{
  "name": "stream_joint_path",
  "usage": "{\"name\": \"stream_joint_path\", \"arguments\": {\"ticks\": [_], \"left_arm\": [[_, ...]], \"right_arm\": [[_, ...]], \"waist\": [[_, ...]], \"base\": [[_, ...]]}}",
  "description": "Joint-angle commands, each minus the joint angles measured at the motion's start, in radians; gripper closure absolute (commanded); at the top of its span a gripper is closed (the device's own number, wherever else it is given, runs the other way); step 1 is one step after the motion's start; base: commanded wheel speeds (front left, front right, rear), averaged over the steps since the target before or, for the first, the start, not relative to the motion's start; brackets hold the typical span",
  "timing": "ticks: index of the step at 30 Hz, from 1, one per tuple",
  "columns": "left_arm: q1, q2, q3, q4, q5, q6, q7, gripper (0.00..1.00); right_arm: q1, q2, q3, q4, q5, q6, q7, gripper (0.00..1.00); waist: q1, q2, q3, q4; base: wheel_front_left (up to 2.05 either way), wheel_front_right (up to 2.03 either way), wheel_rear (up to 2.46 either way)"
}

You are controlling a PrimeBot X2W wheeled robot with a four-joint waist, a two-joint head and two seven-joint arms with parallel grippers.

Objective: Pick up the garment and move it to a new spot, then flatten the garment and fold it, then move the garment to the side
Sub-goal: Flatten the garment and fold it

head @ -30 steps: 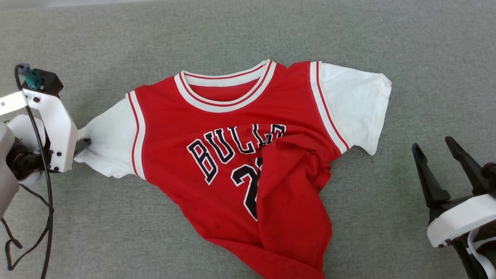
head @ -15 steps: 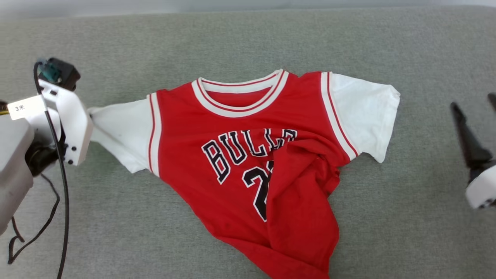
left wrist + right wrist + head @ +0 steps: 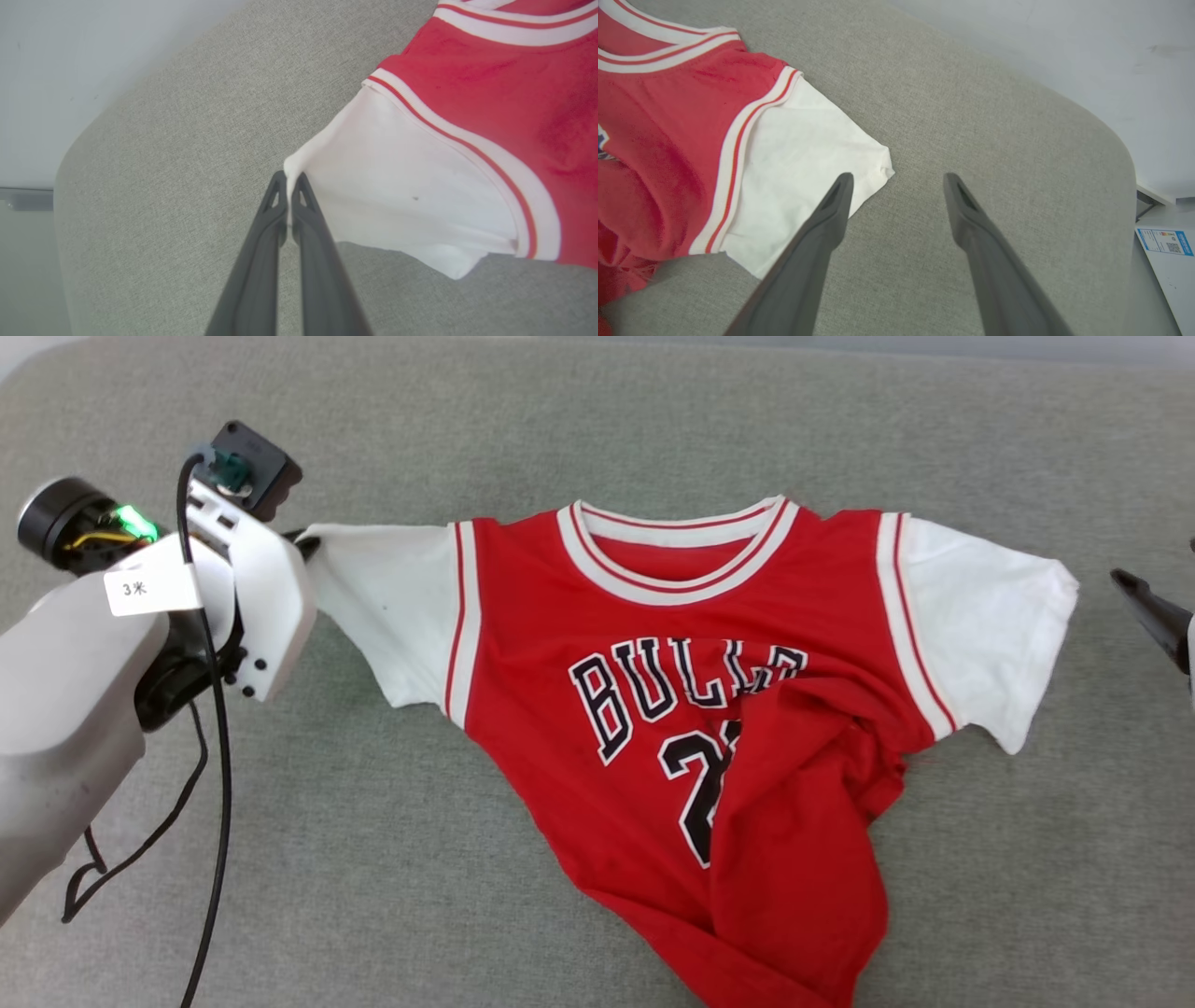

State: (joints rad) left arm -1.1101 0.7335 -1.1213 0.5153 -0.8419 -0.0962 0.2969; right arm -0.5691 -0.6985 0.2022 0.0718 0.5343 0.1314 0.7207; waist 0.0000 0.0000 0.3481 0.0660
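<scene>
Garment edge in left jaws

— What's the ground here?
— A grey woven fabric surface, evenly lit, with no hard shadows. Its corner is rounded.
— And past the edge?
— A pale plain backdrop, wall or floor, I can't tell. A grey strip runs along it. On the other side lies a white sheet with a blue label.
</scene>
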Motion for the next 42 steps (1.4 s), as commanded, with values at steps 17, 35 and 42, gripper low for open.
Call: {"name": "stream_joint_path", "arguments": {"ticks": [17,35,42], "left_arm": [[-0.059,-0.014,0.011,-0.103,0.031,0.041,-0.032,1.00],[-0.019,0.012,0.006,-0.063,0.029,0.040,-0.088,1.00],[-0.022,0.052,0.025,-0.126,0.068,0.074,-0.184,1.00]], "right_arm": [[-0.204,0.014,0.193,0.288,0.038,-0.001,0.222,0.00],[-0.256,0.008,0.294,0.353,0.121,-0.001,-0.094,1.00],[-0.258,-0.012,0.266,0.323,0.156,-0.001,-0.272,1.00]], "waist": [[0.0000,0.0000,0.159,0.094],[0.0000,0.0000,0.015,0.037],[0.0000,0.0000,-0.116,0.011]], "base": [[0.00,0.00,0.00],[0.00,0.00,0.00],[0.00,0.00,0.00]]}}
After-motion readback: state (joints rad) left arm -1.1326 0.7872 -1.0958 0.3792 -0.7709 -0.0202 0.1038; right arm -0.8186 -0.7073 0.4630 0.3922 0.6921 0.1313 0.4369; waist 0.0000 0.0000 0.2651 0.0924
